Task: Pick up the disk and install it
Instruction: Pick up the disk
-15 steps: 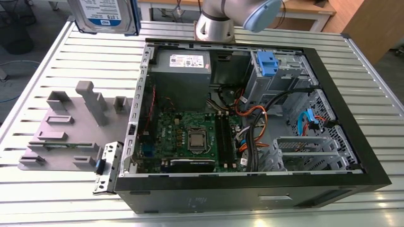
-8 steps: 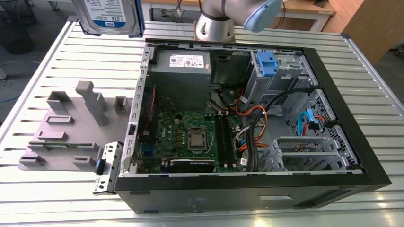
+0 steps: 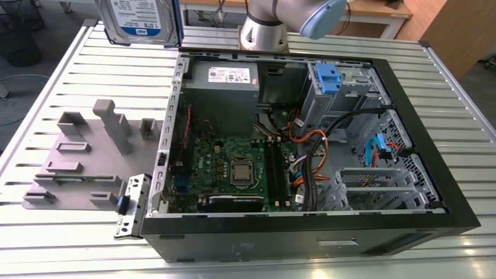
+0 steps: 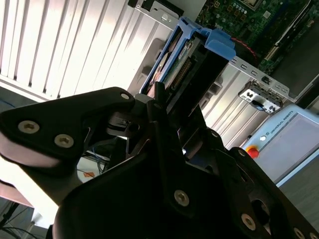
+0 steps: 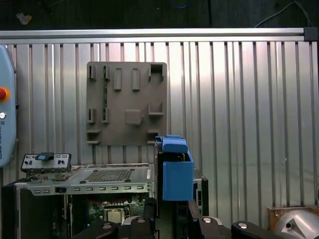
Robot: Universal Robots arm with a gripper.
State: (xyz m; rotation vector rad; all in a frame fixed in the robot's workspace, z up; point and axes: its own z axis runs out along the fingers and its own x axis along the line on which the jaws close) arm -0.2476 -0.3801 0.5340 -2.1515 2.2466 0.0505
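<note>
**Q:** Where is the disk [image 3: 139,22]?

**A:** I see it held high off the slatted desk [image 3: 69,250], label side showing. It sits to the exterior view's left of the open computer case [image 3: 310,229].

**Q:** And the gripper [image 4: 167,104]?

**A:** In the second wrist view it is closed firmly on the disk's end, with the blue carrier bracket [image 4: 217,42] pointing away. A grey fixture plate [image 3: 101,165] lies on the desk beside the case.

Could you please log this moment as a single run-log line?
gripper: shut on disk | disk: held aloft over table | installed: not yet | computer case: open
</note>
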